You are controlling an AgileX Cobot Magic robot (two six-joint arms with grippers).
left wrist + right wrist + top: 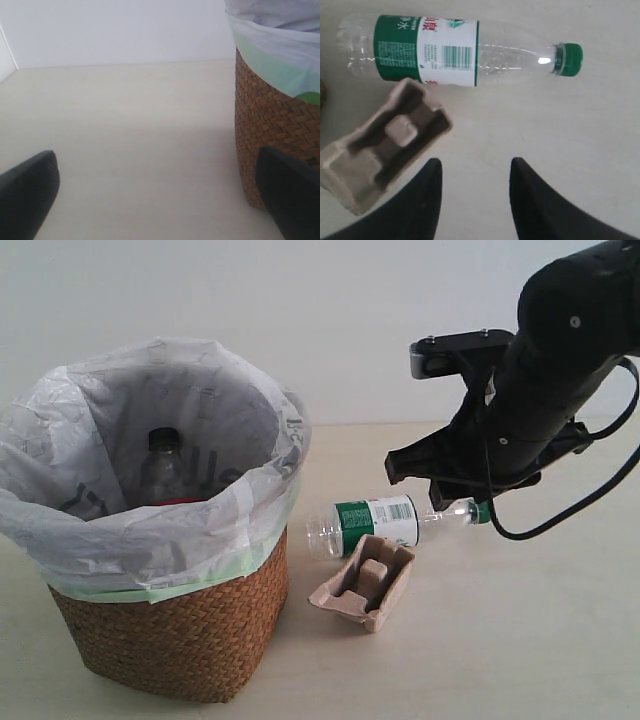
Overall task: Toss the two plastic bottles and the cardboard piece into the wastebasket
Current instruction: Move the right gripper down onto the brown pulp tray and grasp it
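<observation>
The wicker wastebasket (180, 630) with its white bag stands at the left. The larger bottle (163, 468) with the black cap is upright inside it, its red label barely showing. The slimmer green-label bottle (372, 524) lies on its side on the table, cap pointing right. The cardboard piece (364, 583) lies just in front of it, touching or nearly so. My right gripper (475, 162) hovers partly closed and empty above the table, near the bottle (450, 51) and the cardboard piece (385, 142). My left gripper (156, 155) is open and empty beside the wastebasket (272, 125).
The right arm (545, 380) and its black cable (560, 525) hang over the table's right half, above the bottle's green cap (483, 511). A pale wall runs behind the light tabletop (520, 640). The left arm is out of the exterior view.
</observation>
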